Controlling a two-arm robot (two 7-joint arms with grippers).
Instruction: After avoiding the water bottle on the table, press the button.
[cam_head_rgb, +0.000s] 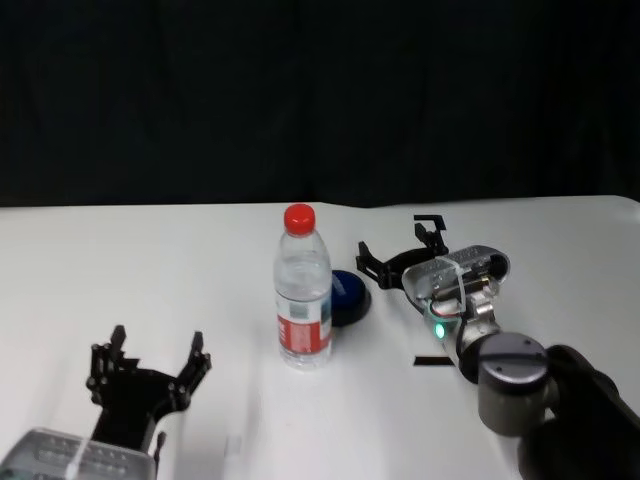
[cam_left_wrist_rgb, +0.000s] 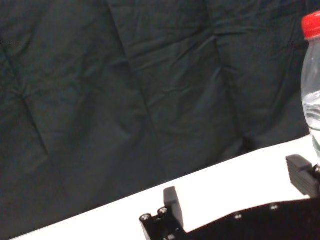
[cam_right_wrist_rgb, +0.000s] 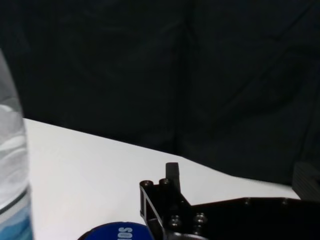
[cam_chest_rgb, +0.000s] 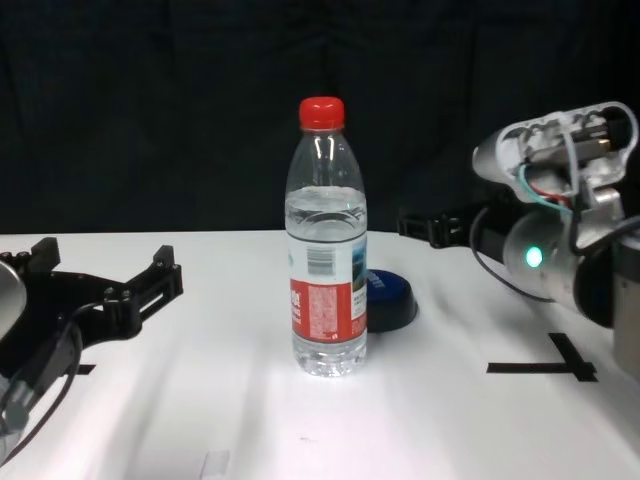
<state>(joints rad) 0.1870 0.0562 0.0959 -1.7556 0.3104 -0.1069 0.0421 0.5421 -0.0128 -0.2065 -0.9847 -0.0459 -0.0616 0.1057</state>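
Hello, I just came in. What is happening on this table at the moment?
A two-armed robot is working toward a blue button that sits just behind a water bottle on the white table. Its right gripper, fingers open, is beside the button on the bottle's far side, not touching it. The left gripper rests open near the table's front edge, holding nothing.
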